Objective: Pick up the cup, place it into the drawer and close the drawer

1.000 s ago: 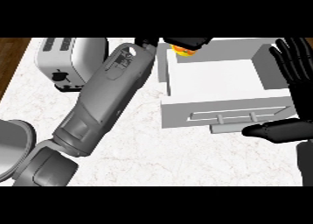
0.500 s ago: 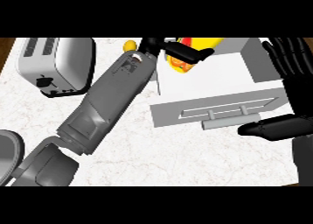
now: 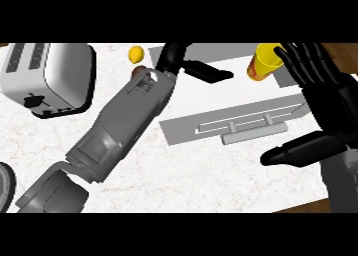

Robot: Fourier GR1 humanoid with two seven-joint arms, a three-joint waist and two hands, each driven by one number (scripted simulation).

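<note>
One step looks done, I judge: the cup (image 3: 265,62) stands in the open drawer (image 3: 234,100) at the counter's far edge. My left hand (image 3: 200,69), fingers straight, holds nothing; closing remains.

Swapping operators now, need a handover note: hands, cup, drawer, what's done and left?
Left robot hand: open, holding nothing, over the open white drawer.
Right robot hand: open, fingers straight, right of the drawer, beside the cup.
Yellow cylindrical cup: upright at the drawer's back right, next to the right fingers; whether it sits inside cannot be told.
Done: cup released by the left hand.
Left: confirm the cup is in, then push the grey drawer front shut.
</note>
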